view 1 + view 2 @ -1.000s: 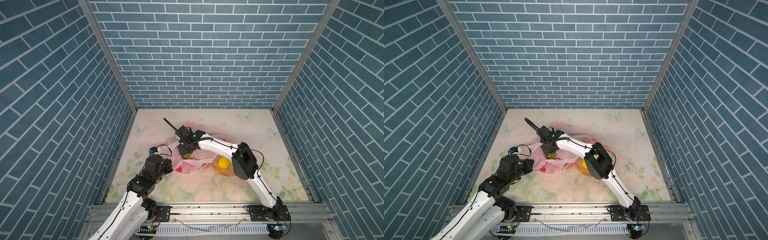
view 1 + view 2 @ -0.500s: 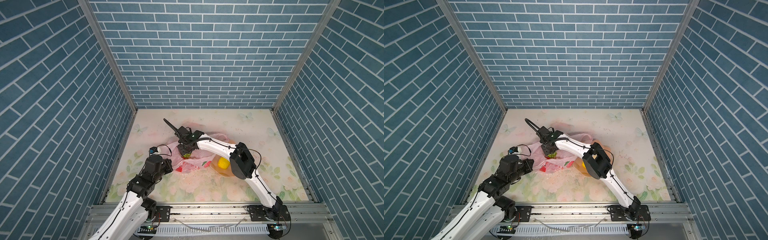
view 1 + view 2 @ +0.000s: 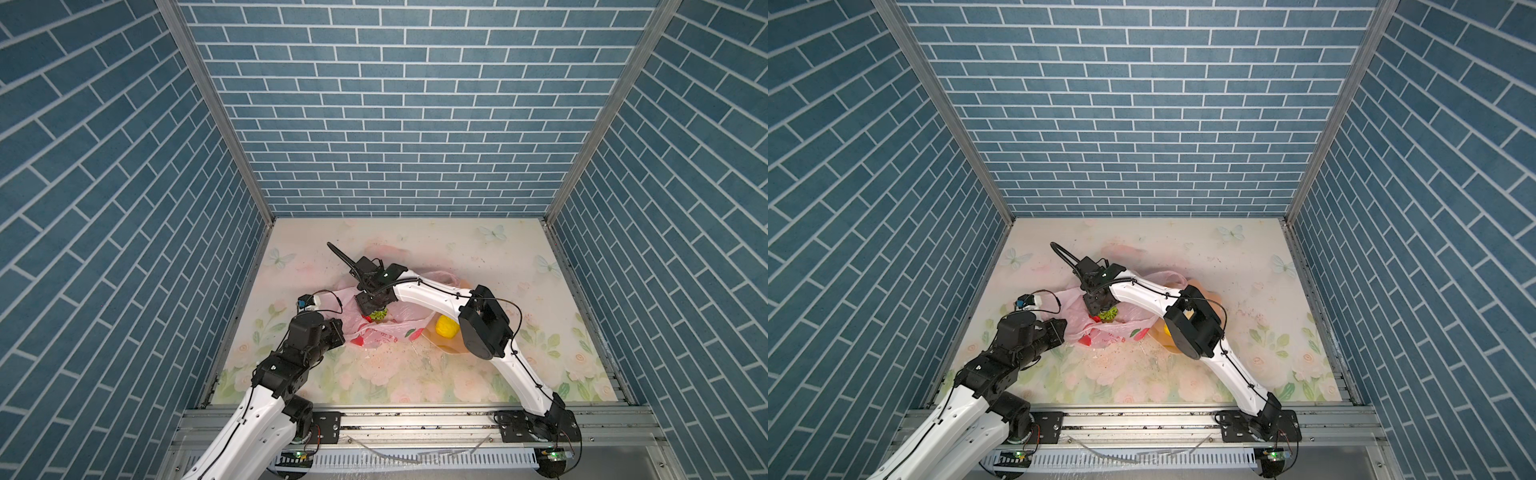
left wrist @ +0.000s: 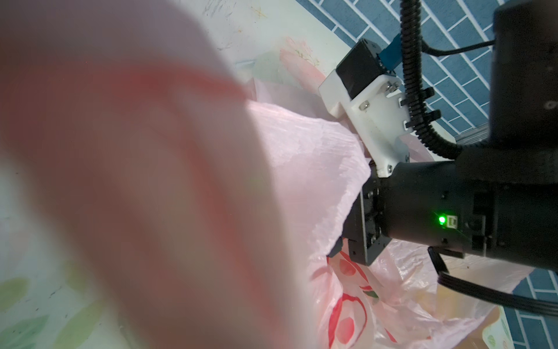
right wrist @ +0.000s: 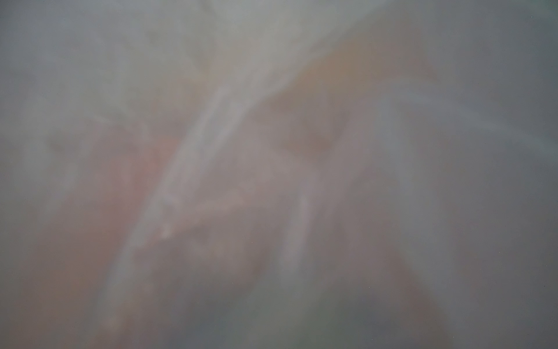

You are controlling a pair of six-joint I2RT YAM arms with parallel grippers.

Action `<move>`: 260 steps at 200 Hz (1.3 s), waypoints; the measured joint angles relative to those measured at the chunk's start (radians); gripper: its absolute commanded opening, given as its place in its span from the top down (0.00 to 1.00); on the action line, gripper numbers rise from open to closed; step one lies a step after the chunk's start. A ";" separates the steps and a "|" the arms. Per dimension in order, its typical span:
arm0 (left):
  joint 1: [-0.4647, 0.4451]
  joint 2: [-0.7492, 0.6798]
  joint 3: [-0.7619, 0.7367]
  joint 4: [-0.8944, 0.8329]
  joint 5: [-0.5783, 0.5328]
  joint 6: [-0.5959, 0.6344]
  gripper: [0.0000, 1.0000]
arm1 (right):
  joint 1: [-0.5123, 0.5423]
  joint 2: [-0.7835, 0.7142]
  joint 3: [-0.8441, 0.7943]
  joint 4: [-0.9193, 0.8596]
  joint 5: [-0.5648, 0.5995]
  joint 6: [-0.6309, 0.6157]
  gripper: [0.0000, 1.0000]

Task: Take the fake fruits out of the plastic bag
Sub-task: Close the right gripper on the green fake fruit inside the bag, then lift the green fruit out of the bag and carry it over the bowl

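On the table (image 3: 519, 270), one plastic bag (image 3: 399, 328) is lying near the middle, with one bowl (image 3: 449, 350) touching its right side. The left gripper (image 3: 340, 329) is pinching the bag's left edge, jaws nearly closed. The right gripper (image 3: 371, 311) is hanging inside the bag, and I cannot tell how wide it stands. One yellow fruit (image 3: 446, 325) is sitting in the bowl and one green fruit (image 3: 379, 316) in the bag — two showing.
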State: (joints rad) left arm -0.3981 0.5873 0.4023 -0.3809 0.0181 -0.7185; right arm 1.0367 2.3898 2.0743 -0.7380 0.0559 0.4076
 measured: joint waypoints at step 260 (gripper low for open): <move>0.000 -0.002 -0.008 -0.001 -0.026 -0.006 0.84 | -0.035 -0.420 -0.088 -0.055 -0.019 -0.010 0.69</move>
State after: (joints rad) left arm -0.3981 0.5858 0.3939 -0.3820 -0.0074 -0.7250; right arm 1.0012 1.9701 1.9862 -0.7933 0.0372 0.3977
